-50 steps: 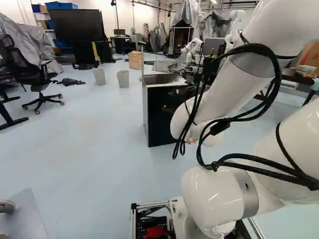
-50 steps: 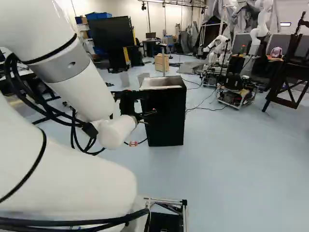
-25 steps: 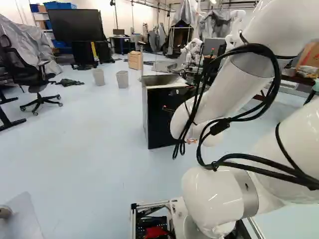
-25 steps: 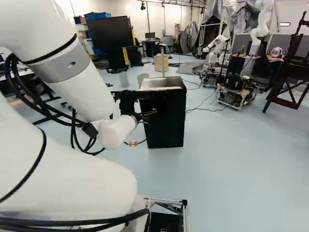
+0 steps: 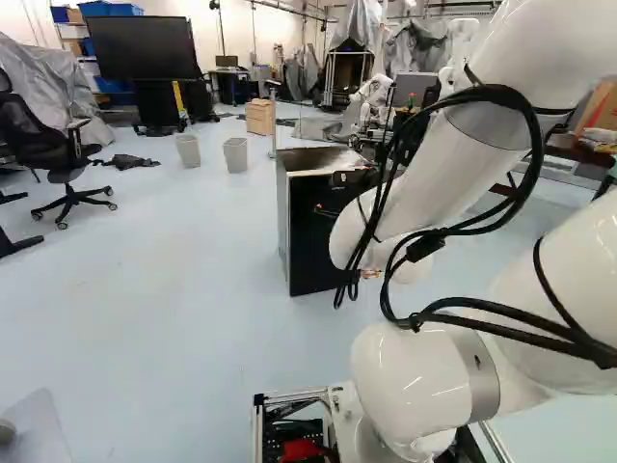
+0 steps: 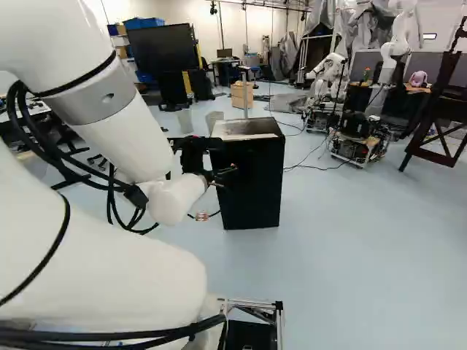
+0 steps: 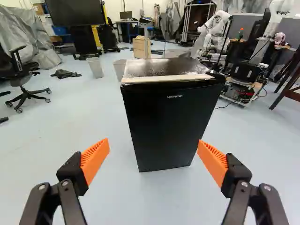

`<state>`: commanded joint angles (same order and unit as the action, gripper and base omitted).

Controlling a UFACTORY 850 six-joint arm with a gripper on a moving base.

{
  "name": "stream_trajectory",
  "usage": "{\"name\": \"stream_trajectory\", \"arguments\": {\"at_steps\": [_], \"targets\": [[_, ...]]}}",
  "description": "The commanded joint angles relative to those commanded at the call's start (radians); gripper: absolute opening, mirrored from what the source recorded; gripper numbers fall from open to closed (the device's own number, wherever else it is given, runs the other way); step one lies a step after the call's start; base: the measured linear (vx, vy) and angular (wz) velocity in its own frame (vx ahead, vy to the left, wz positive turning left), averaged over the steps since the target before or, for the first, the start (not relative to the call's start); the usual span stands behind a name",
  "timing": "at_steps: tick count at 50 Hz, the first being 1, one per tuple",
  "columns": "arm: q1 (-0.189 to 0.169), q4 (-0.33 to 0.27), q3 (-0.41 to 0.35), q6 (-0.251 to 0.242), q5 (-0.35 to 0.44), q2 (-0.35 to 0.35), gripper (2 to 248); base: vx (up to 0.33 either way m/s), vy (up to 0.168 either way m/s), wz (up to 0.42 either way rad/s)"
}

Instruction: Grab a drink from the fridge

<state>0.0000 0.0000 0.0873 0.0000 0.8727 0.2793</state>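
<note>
Gripper (image 6: 225, 176) is observed open, 2 orange pads (image 7: 95, 160) spread well apart; closed black fridge (image 7: 168, 124) is seen ahead, 2 bins (image 7: 95, 67) far left.

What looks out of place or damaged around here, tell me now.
A dark, crumpled heap lies loose near the office chair, as if dropped. The top of the fridge is speckled and patchy, perhaps wet or worn; I cannot tell which. The fridge itself stands upright and looks closed.
</note>
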Motion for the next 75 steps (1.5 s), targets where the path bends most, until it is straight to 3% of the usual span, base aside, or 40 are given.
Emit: {"name": "stream_trajectory", "arguments": {"at_steps": [75], "targets": [[0.000, 0.000, 0.000, 0.000, 0.000, 0.000, 247, 0.095, 0.083, 0.005]]}}
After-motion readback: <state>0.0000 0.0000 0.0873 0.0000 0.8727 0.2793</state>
